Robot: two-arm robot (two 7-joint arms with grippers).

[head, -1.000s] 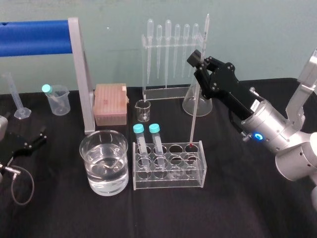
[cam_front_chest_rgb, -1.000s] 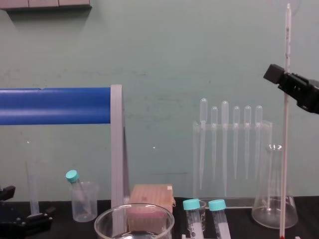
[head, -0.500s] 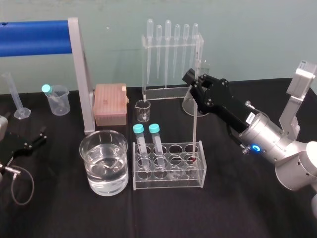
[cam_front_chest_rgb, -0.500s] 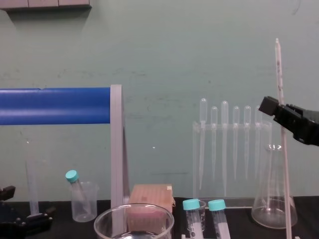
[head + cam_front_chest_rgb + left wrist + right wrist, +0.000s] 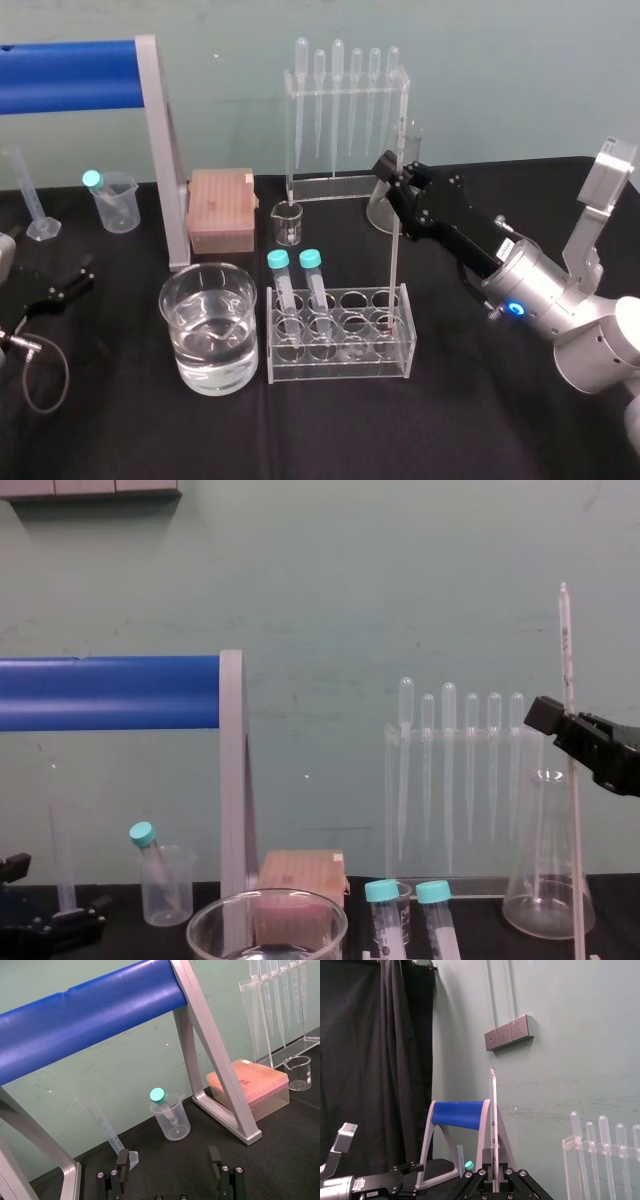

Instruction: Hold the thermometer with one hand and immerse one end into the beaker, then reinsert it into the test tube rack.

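Lowered further, the thermometer is clamped nearly upright by the right gripper, tip straight below in the rack; left gripper parked, fingers apart.

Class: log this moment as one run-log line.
right gripper: shut on thermometer, upright | lower end: in rack, right end | left gripper: open, parked far left | beaker: left of rack
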